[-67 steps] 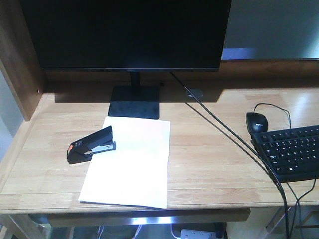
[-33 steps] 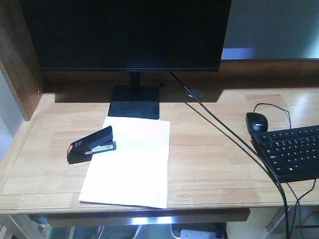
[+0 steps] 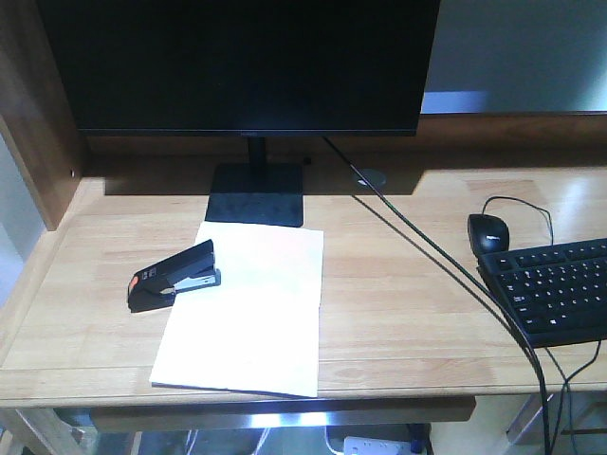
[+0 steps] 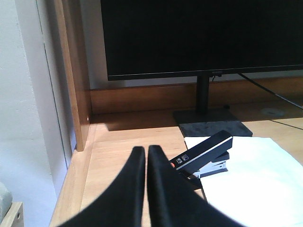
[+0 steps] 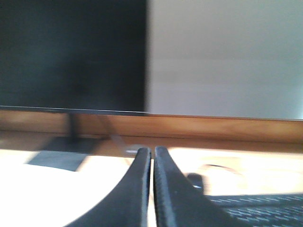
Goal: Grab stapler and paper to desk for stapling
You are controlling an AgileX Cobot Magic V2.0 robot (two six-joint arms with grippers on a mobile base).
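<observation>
The black stapler (image 3: 174, 275) with its orange-red end lies on the left edge of the white paper (image 3: 248, 313), both flat on the wooden desk (image 3: 398, 313). In the left wrist view my left gripper (image 4: 146, 152) is shut and empty, held back in front of the desk, well short of the stapler (image 4: 204, 153), with the paper (image 4: 255, 175) to its right. In the right wrist view my right gripper (image 5: 152, 152) is also shut and empty, held back in front of the desk (image 5: 265, 168). Neither gripper shows in the front view.
A black monitor (image 3: 242, 62) on its stand (image 3: 256, 192) fills the back. A black mouse (image 3: 489, 230) and keyboard (image 3: 555, 287) sit at the right, with cables (image 3: 446, 265) running across. A wooden side panel (image 3: 33, 123) walls the left.
</observation>
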